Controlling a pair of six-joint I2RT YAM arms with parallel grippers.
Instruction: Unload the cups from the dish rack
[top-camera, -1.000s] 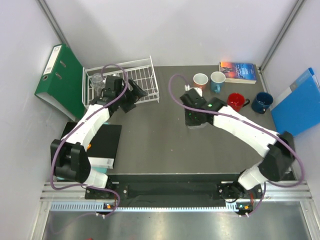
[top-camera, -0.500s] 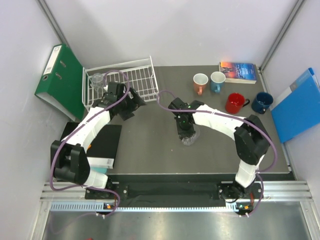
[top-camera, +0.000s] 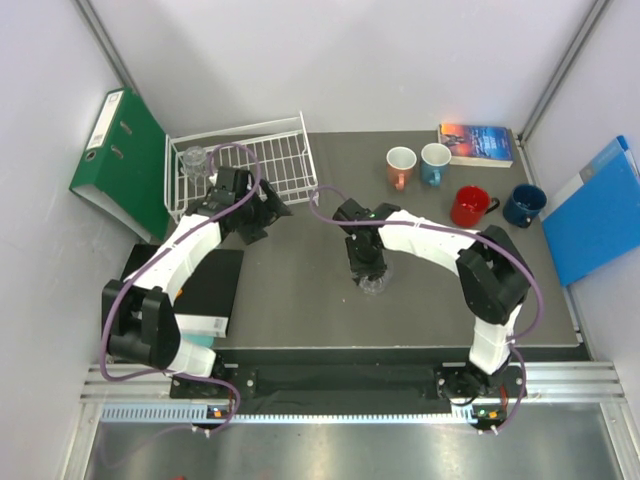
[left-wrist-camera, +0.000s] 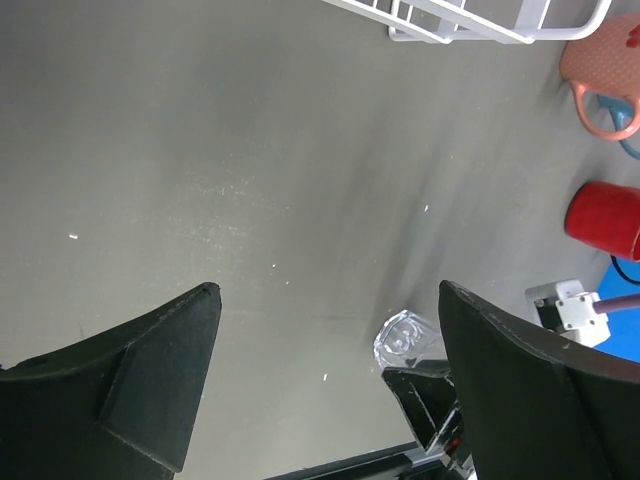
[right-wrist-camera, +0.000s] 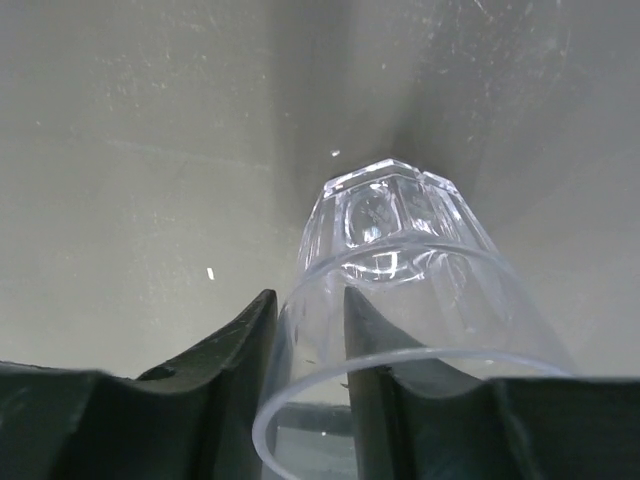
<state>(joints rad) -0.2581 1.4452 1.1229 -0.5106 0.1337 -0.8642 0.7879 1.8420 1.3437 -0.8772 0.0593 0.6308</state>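
Note:
My right gripper (top-camera: 366, 268) is letting go of the rim of a clear glass tumbler (top-camera: 374, 285), one finger inside the wall and one outside (right-wrist-camera: 310, 335). The tumbler (right-wrist-camera: 400, 250) has its base down at the table's middle. It also shows in the left wrist view (left-wrist-camera: 408, 338). My left gripper (top-camera: 268, 205) is open and empty (left-wrist-camera: 330, 370), just in front of the white wire dish rack (top-camera: 283, 150). A second clear tumbler (top-camera: 193, 159) stands in the rack's left end. The orange (top-camera: 400, 162), light blue (top-camera: 436, 158), red (top-camera: 468, 205) and dark blue (top-camera: 522, 204) mugs stand on the table at the right.
A green binder (top-camera: 118, 160) leans left of the rack. A black box (top-camera: 208, 285) lies at the table's left edge. A book (top-camera: 476, 143) lies at the back right, and a blue folder (top-camera: 595, 210) leans at the right edge.
My right gripper has come down and a little nearer with the tumbler, at the table's middle. My left gripper has drawn back a little from the rack.

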